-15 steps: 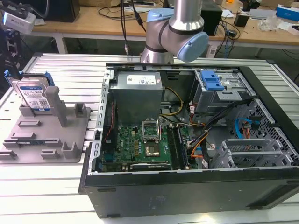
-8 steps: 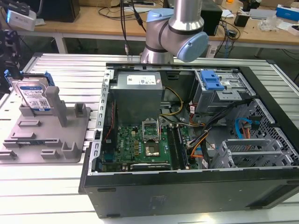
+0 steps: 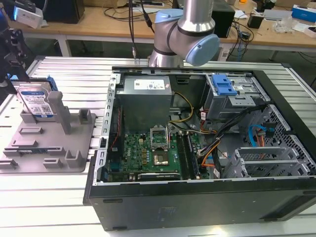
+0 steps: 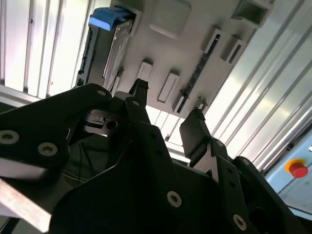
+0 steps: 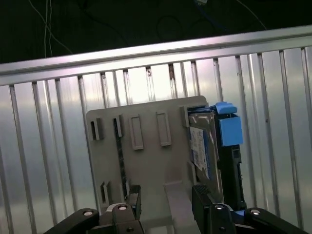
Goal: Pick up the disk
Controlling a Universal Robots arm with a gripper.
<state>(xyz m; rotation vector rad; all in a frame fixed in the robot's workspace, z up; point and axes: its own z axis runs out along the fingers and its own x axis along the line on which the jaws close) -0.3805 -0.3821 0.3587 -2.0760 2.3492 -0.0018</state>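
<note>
The claw [image 5: 168, 199] stands wide and empty; in both wrist views its two black fingers [image 4: 195, 129] are well apart with nothing between them. It hangs above the grey fixture [image 5: 146, 161], and the gap between the fingers faces the fixture's bare plate and low slots, not the disk [image 5: 202, 146]. The disk [image 3: 35, 101] stands on edge, tilted back against an upright post, at the fixture's far corner on the exterior view's left, its blue rail [image 5: 229, 129] uppermost. The fixture rests on the ribbed metal table [image 3: 64, 69], just beside the open computer case [image 3: 187, 197] to the exterior view's right. I judge the main risk to be a finger striking a post or the plate, since the posts crowd the disk closely. A grip off-centre on the leaning disk could twist it, jam it in its slot, or drag the fixture up with it.
</note>
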